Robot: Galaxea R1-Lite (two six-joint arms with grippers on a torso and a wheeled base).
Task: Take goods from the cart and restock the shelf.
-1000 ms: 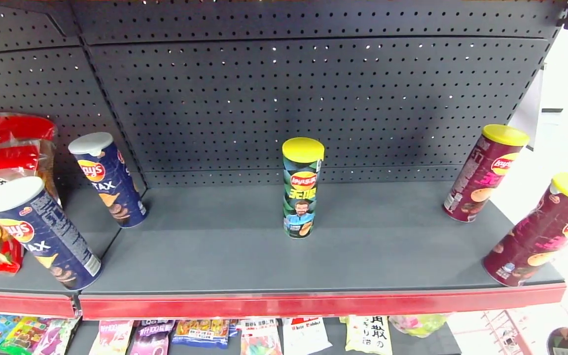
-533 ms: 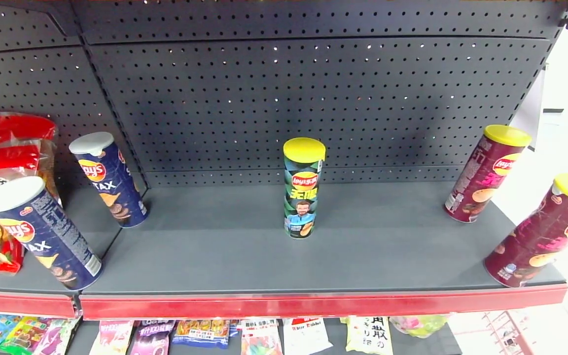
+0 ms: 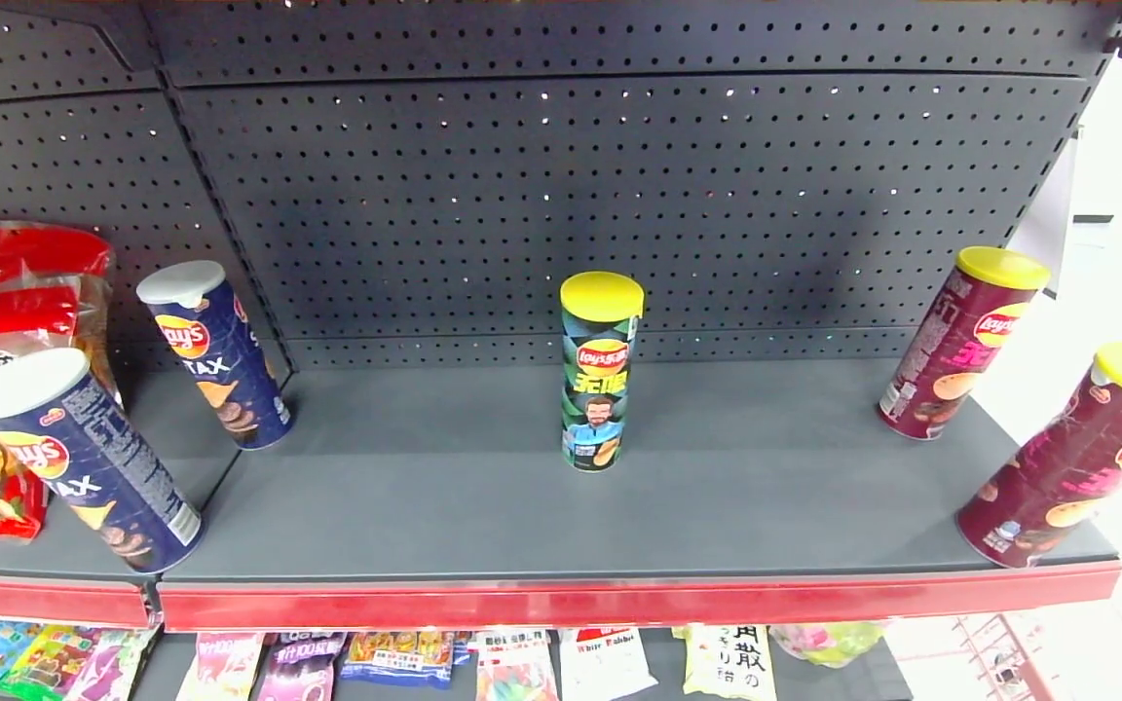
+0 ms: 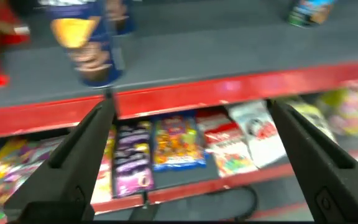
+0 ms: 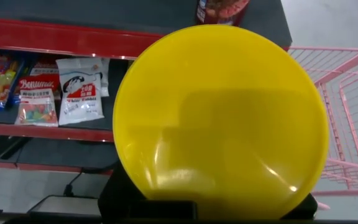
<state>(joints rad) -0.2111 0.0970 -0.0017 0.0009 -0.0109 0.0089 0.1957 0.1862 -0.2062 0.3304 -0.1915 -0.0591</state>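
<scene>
Clamping yellow-lidded chip can (image 5: 219,118) in our right gripper (image 5: 207,214); left gripper (image 4: 191,162) spread wide, empty; green can (image 3: 600,370) mid-frame on shelf (image 3: 717,497).

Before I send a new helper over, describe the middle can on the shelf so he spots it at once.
Find the grey shelf with the red front edge, backed by dark pegboard. One can stands alone at its middle. Its body is green-patterned under a yellow lid; the navy cans to the left have white lids, and the right-hand cans are maroon.
</scene>
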